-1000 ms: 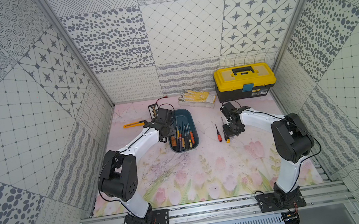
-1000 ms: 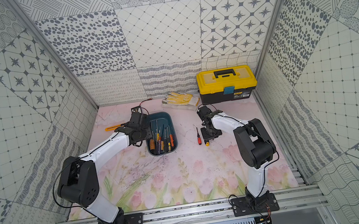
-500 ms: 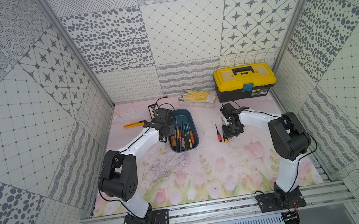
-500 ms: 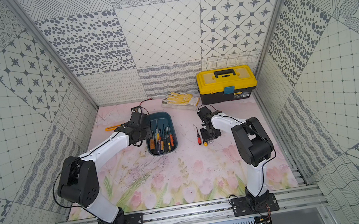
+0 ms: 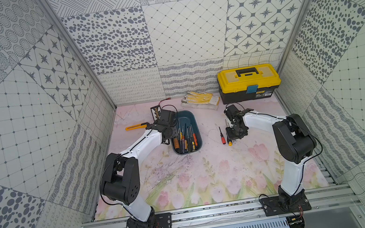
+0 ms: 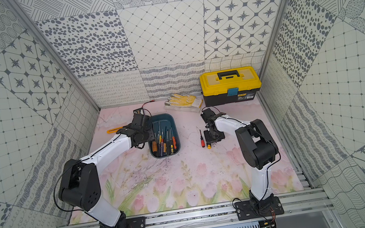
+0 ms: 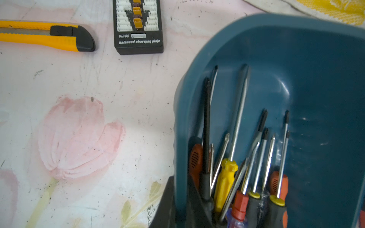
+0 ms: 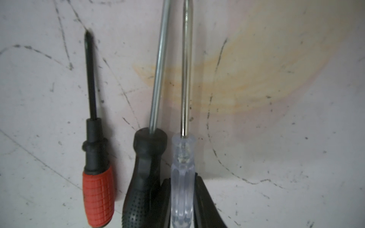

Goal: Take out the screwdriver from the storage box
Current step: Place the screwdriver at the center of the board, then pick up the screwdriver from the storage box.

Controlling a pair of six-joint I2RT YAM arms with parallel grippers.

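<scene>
The left arm [image 5: 142,145] reaches from its base at the 7 o'clock edge of the flowered mat [image 5: 210,176]. Its forearm slants low toward 2 o'clock and its wrist bends down at the storage box [image 5: 188,116]. In the left wrist view the left gripper [image 7: 180,199] straddles the box's side wall, one finger outside and one inside, with the jaws pinched narrow on that wall. The right arm [image 5: 260,118] rises from 5 o'clock with its elbow high and its forearm running toward 10 o'clock. It tips the right gripper [image 8: 182,180] down onto the mat. There the jaws stand narrow against both sides of a clear-handled screwdriver [image 8: 182,156] lying flat. A black-handled screwdriver [image 8: 143,169] lies just beside it, and a red-handled screwdriver [image 8: 98,195] lies a little apart. All three are outside the box, at its 3 o'clock. The box is a dark teal, open-topped tub with rounded corners. It sits just toward 11 o'clock of the mat's centre, with its long axis running 12 to 6. Its screwdrivers [image 7: 225,185] crowd the 6 o'clock end, with orange, yellow, red and black handles and shafts pointing toward 12.
</scene>
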